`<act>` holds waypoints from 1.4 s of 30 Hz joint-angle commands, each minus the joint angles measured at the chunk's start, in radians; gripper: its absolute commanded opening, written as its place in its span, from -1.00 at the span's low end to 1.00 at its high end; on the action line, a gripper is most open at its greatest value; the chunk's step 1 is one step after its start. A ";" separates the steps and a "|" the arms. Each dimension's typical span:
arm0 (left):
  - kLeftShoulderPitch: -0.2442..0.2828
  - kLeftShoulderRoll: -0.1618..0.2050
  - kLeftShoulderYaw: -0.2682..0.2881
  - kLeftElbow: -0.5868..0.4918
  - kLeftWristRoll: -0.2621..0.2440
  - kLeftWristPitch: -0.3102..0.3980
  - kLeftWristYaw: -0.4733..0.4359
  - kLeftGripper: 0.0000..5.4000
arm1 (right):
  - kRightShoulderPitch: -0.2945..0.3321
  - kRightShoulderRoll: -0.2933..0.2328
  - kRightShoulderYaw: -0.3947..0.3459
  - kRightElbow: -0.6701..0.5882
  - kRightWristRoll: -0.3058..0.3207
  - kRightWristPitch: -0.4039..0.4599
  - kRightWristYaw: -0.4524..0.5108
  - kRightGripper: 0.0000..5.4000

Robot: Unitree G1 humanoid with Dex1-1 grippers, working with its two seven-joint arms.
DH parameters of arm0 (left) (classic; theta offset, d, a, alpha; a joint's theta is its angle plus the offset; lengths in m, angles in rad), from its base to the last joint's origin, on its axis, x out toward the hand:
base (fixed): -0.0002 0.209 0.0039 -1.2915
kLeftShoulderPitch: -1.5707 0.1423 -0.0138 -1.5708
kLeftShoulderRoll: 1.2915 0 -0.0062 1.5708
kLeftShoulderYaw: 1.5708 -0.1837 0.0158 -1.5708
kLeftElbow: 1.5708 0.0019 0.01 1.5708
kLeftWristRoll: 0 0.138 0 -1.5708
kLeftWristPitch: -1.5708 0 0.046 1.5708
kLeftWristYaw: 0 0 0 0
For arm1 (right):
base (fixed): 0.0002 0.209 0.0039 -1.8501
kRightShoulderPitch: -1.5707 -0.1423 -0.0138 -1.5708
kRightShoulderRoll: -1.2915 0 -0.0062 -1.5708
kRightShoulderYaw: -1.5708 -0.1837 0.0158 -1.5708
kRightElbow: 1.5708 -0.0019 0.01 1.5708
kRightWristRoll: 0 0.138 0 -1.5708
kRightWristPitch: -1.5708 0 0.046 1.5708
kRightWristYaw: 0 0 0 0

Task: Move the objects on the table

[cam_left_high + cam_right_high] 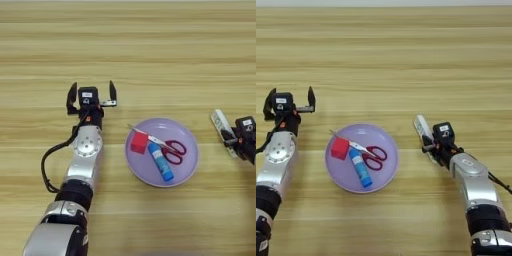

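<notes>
A purple plate (165,127) in the middle of the table holds a red cube (139,142), a blue glue stick (161,163) and red-handled scissors (171,148). The cube lies at the plate's left and the glue stick next to it. My left gripper (92,93) stands open to the upper left of the plate, nothing between its fingers. Right of the plate, a white remote (422,127) lies on the wood. My right gripper (433,146) sits at its near end, fingers closed across it.
The wooden table (150,45) stretches wide and bare behind the plate and the arms. My left arm's black cable (46,170) loops out beside its forearm.
</notes>
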 commanded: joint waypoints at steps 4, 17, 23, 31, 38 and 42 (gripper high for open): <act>-0.016 0.000 -0.004 0.003 0.013 0.016 0.006 1.00 | 0.012 0.014 -0.001 -0.001 0.004 0.026 -0.006 -0.58; -0.015 0.000 -0.004 0.002 0.012 0.016 0.005 1.00 | 0.007 0.017 0.001 0.016 -0.009 0.016 -0.030 -0.08; -0.015 0.000 -0.004 0.002 0.012 0.016 0.005 1.00 | 0.000 0.016 -0.008 0.022 -0.012 -0.003 -0.056 0.16; -0.015 0.000 -0.004 0.002 0.012 0.016 0.004 1.00 | -0.004 0.017 -0.015 0.021 -0.005 -0.007 -0.060 0.47; -0.014 0.000 -0.004 0.002 0.013 0.016 0.004 1.00 | -0.004 0.020 -0.015 0.016 0.002 -0.006 -0.056 0.78; -0.015 0.000 -0.004 0.002 0.013 0.016 0.005 1.00 | -0.005 0.019 -0.015 0.019 0.003 -0.008 -0.054 0.93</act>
